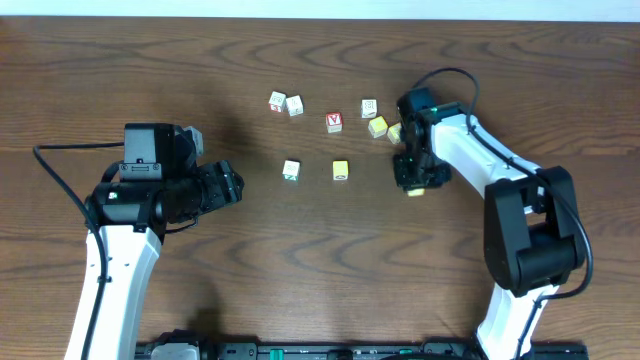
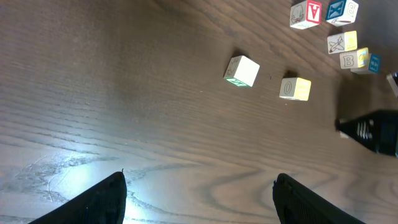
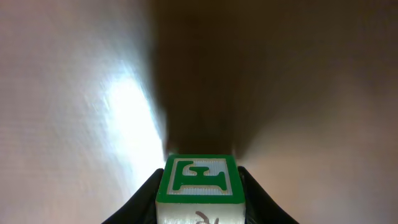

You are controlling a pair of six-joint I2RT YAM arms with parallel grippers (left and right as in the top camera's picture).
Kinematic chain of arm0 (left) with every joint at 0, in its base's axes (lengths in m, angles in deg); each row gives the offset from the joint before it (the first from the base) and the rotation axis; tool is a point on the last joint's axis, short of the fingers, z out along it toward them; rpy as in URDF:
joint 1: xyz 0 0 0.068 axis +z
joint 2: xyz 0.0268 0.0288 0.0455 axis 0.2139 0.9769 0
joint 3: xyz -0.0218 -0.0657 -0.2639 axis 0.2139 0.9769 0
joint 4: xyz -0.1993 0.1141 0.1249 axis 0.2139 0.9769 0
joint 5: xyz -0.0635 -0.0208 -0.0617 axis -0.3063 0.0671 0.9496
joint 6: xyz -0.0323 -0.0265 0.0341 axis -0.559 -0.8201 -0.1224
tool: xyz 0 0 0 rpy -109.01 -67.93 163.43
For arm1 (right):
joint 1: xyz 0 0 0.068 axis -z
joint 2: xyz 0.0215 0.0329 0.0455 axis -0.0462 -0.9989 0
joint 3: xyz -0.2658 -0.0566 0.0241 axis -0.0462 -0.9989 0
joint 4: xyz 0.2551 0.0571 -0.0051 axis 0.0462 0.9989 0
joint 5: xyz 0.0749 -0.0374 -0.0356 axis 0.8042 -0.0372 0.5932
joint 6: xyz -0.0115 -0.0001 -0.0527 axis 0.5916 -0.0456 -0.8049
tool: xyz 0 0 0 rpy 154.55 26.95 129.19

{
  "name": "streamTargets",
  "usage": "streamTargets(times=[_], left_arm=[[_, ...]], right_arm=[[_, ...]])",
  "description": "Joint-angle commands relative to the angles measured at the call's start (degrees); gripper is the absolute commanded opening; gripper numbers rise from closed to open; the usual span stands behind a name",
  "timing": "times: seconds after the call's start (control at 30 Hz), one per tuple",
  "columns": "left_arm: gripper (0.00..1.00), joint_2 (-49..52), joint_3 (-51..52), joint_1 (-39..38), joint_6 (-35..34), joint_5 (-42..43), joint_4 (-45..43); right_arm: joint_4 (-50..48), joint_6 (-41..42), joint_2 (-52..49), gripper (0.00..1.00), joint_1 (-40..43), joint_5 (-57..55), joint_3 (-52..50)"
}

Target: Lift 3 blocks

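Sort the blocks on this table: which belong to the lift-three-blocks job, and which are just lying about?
Job, as it looks:
green-letter block, held in the right gripper
white block with green mark
yellow block with dark mark

Lying about:
red-faced block
blue-faced block
picture block
B block

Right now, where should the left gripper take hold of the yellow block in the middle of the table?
Grip the yellow block by two opposite side faces, coming straight down from above. It sits flat and alone, apart from the white block, so the open left gripper has room on both sides.
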State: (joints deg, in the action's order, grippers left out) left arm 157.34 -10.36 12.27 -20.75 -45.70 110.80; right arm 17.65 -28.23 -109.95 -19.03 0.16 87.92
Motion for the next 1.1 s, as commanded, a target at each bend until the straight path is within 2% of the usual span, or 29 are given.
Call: streamTargets(times=[0.0,0.17,0.6,0.67,0.77,0.83,1.07], left_arm=[[0.76,0.11,-0.98,-0.11,-0.09,0.52,0.15],[0.76,0.11,-0.98,-0.11,-0.09,0.52,0.15],[0.76,0.11,-0.98,-0.11,-0.09,0.52,0.15],[0.76,0.11,-0.98,-0.11,-0.09,0.52,0.15],[0.76,0.11,-0.98,-0.11,-0.09,0.52,0.15],[0.76,0.11,-0.98,-0.11,-0.07,0.52,0.15],[0.76,0.11,-0.98,-0.11,-0.09,0.52,0.15]], right_arm=[[2.89,4.68,2.71,0.25,0.55,-0.13,0.22],[4.04,6.32,2.71,0.23,0.42,5.75,-0.35],[1.44,6.80,2.69,0.24,0.17,3.96,-4.20],[1.42,6.73,2.69,0.25,0.15,3.93,-4.20],[1.49,5.84,2.69,0.39,0.15,3.93,-4.20],[1.55,5.03,2.71,0.44,0.17,3.93,-4.20],[3.15,3.26,3.50,0.50,0.24,3.67,-2.69]])
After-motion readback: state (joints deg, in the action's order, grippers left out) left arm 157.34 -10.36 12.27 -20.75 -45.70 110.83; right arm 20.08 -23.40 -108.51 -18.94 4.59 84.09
